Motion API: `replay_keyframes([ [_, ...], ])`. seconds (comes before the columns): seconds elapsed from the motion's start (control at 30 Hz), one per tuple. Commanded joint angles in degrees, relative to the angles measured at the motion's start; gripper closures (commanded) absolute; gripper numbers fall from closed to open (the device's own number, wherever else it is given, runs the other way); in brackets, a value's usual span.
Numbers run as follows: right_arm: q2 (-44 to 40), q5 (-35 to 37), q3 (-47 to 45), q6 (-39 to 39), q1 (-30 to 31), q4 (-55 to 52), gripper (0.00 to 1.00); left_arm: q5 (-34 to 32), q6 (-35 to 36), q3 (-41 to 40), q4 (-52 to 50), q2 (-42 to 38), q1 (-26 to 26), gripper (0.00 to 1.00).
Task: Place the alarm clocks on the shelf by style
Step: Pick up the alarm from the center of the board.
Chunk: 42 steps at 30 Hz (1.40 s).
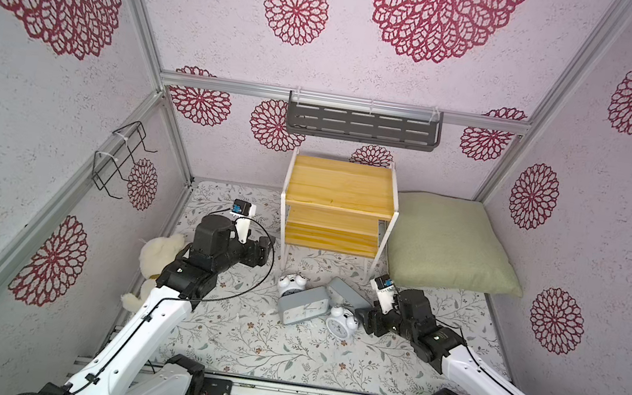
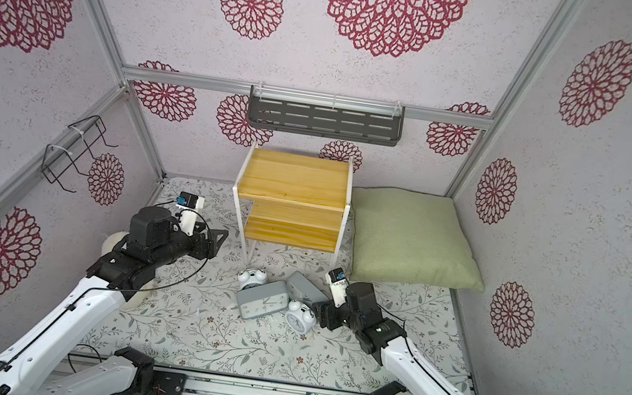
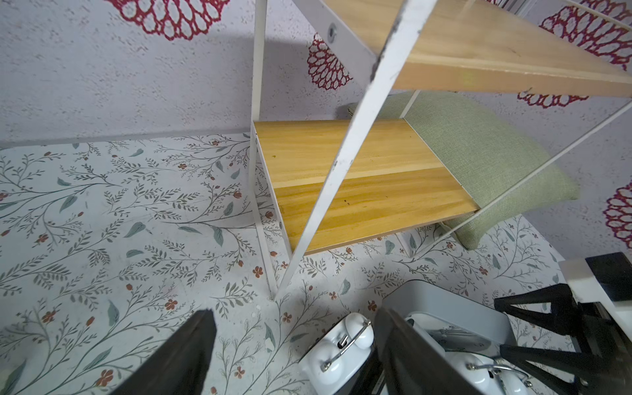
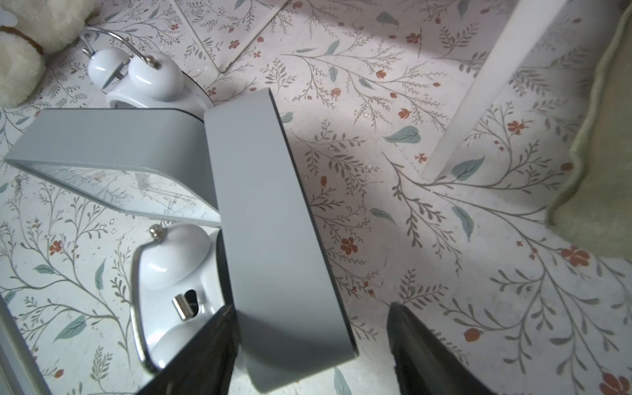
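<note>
**Nothing shelved yet**

Top view: four alarm clocks (image 1: 301,303) huddle on the desk (image 1: 244,335), nearer than the shelf (image 1: 341,187).
Left wrist: left hand (image 3: 292,314) apart, empty.
Right wrist: right hand (image 4: 313,307) apart, straddling the end of a grey clock (image 4: 266,205).

The left arm (image 1: 160,336) and right arm (image 1: 489,386) use white moulded link shells joined by black joint housings (image 1: 211,242). A thin black cable (image 1: 146,315) is clipped along each arm. Each wrist carries a white camera mount (image 1: 242,230) with a blue-marked module. The left hand (image 3: 292,313) and right hand (image 4: 311,306) have flat matte-black fingers (image 3: 184,355). Black base brackets (image 1: 215,392) show visible screws.
</note>
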Motion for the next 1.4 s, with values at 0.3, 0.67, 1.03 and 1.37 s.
replay_keyframes([
  [0.3,3.7,-0.1,2.9,-1.3,0.5,2.4,0.51,0.0,1.3,-1.1,-0.1,-1.1,-0.1,0.19],
  [0.67,-4.7,1.0,4.0,-2.1,0.6,-0.3,0.80,1.9,1.8,-0.7,0.1,-1.3,-0.1,0.20],
  [1.03,-9.1,-4.6,11.7,-3.3,0.7,-4.4,0.86,11.8,4.4,2.1,1.6,-2.0,-0.1,0.18],
  [1.37,-7.2,-12.8,21.1,-6.8,0.7,-6.8,0.88,28.4,13.6,8.2,-0.1,3.3,-0.2,0.13],
])
